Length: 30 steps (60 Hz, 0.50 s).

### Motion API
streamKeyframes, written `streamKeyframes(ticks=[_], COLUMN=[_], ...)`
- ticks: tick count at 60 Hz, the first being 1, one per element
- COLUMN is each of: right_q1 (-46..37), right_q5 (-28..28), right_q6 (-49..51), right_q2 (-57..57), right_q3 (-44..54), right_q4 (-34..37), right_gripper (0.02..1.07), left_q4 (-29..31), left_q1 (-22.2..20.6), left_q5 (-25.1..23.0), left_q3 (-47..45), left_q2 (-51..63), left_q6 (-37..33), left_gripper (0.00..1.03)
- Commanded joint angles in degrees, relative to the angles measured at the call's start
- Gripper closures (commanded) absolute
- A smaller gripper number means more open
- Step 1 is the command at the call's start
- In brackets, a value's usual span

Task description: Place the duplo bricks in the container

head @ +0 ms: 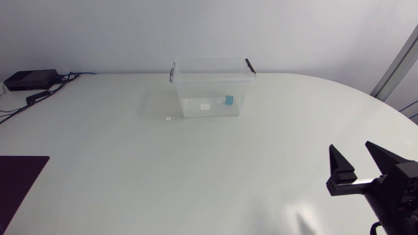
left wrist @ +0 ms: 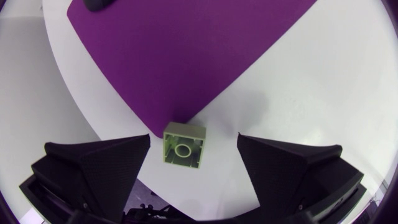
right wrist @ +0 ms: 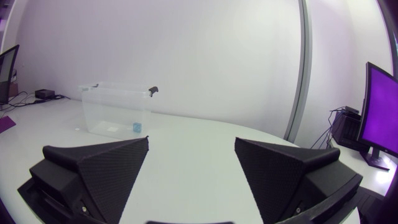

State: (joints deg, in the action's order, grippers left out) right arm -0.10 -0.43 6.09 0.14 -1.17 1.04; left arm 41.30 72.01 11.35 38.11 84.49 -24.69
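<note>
the left tool (left wrist: 193, 139) is held spread above the bench (left wrist: 348, 74). a green brick (left wrist: 184, 148) is seen between its fingers, touched by neither. the brick is laid at the corner of a purple mat (left wrist: 186, 50), its hollow underside turned upward. the right tool (head: 353, 150) is likewise spread, with nothing between its fingers, well apart from the clear container (head: 212, 81) set at the far side of the bench. a small blue piece (head: 229, 100), possibly a brick, is seen inside the container.

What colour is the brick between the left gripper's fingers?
Pale green. The brick shows best in the left wrist view, under the open left gripper.
</note>
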Motion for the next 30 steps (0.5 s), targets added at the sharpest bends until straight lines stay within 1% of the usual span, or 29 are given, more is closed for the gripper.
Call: streamKeyframes(ticks=[1, 4, 6, 7, 11, 14, 17, 20, 21, 23, 30], right_q1=[0.1, 0.1, 0.1, 0.2, 0.1, 0.1, 0.1, 0.1, 0.1, 0.1, 0.1], right_q5=[-0.5, -0.5, -0.5, -0.5, -0.5, -0.5, -0.5, -0.5, -0.5, -0.5, -0.5], right_q6=[0.8, 0.8, 0.8, 0.8, 0.8, 0.8, 0.8, 0.8, 0.8, 0.8, 0.8], right_q2=[-0.4, -0.4, -0.4, -0.4, -0.4, -0.4, -0.4, -0.4, -0.4, -0.4, -0.4], right_q3=[1.2, 1.2, 1.2, 1.2, 1.2, 1.2, 1.2, 1.2, 1.2, 1.2, 1.2], right_q4=[-0.5, -0.5, -0.5, -0.5, -0.5, -0.5, -0.4, -0.5, -0.4, -0.5, -0.5], right_gripper=[0.07, 0.07, 0.07, 0.07, 0.07, 0.07, 0.07, 0.07, 0.07, 0.07, 0.07], left_q4=[-0.3, -0.3, -0.3, -0.3, -0.2, -0.3, -0.5, -0.6, -0.7, -0.6, -0.6], left_q1=[0.6, 0.6, 0.6, 0.6, 0.6, 0.6, 0.6, 0.6, 0.6, 0.6, 0.6], left_q5=[1.1, 1.6, 1.6, 1.6, 1.5, 1.2, 0.8, 0.5, 0.3, -0.2, -1.2], left_q3=[1.2, 1.2, 1.2, 1.2, 1.1, 0.9, 0.8, 0.8, 0.7, 0.7, 0.7], left_q2=[1.7, 1.8, 1.8, 1.8, 2.0, 2.2, 2.3, 2.5, 2.8, 3.1, 3.8], left_q6=[-1.9, -2.2, -2.5, -2.6, -2.7, -2.8, -3.3, -3.8, -4.1, -4.7, -5.1], left_gripper=[0.06, 0.07, 0.1, 0.14, 0.23, 0.33, 0.45, 0.48, 0.52, 0.56, 0.65])
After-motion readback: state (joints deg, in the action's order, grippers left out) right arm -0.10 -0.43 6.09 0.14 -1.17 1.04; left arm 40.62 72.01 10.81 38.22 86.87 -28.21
